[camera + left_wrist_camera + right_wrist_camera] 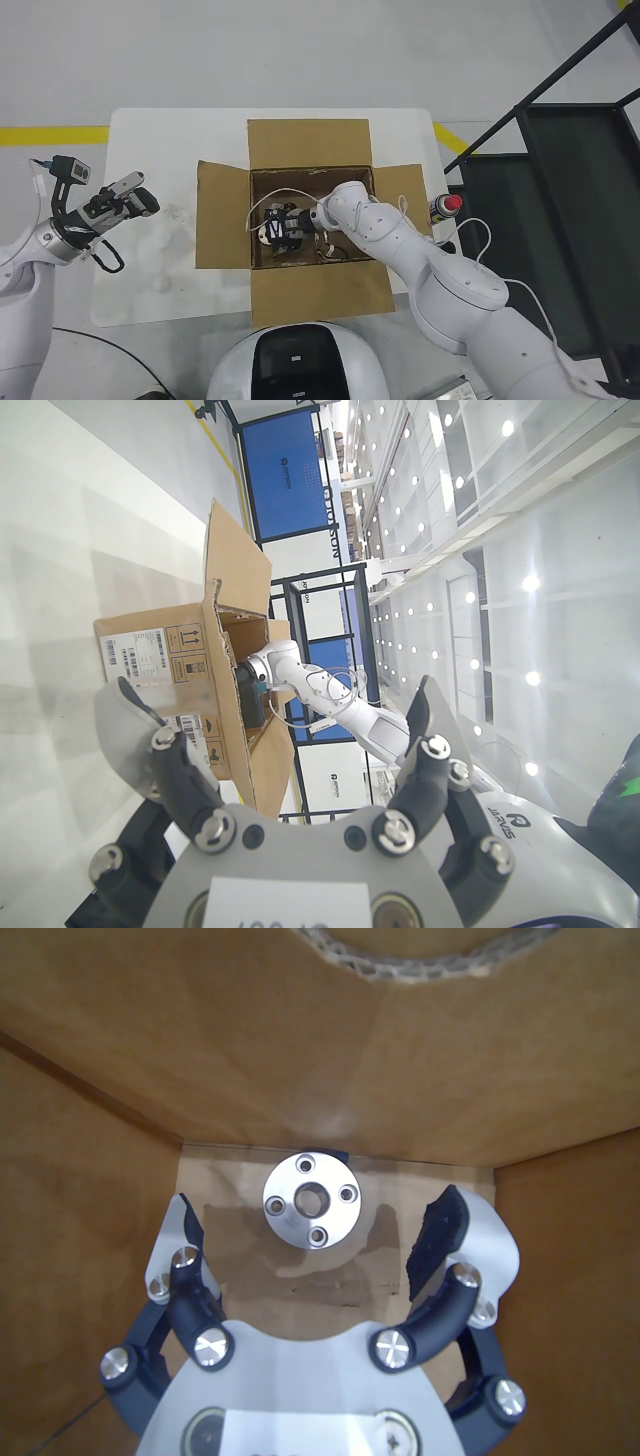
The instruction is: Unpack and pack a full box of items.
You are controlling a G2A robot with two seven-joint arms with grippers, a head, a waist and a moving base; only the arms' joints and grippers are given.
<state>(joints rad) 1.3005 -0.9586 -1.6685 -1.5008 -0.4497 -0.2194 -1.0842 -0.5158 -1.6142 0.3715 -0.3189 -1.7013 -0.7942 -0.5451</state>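
An open cardboard box (pixel 309 150) stands in the middle of the white table (pixel 160 140), all flaps folded out. My right gripper (pixel 277 228) is down inside it. In the right wrist view this gripper (pixel 320 1220) is open, and a round metal flange (pixel 311 1201) with several holes lies on the box floor between and just beyond its fingertips, against the box wall (pixel 320 1053). My left gripper (pixel 135 195) hangs over the table left of the box, open and holding nothing. In the left wrist view it (pixel 280 705) faces the box (pixel 165 650).
A spray can with a red cap (pixel 444 208) stands on the table just right of the box's right flap. A dark metal rack (pixel 560 170) stands beyond the table's right edge. Bare table surface lies left of the box.
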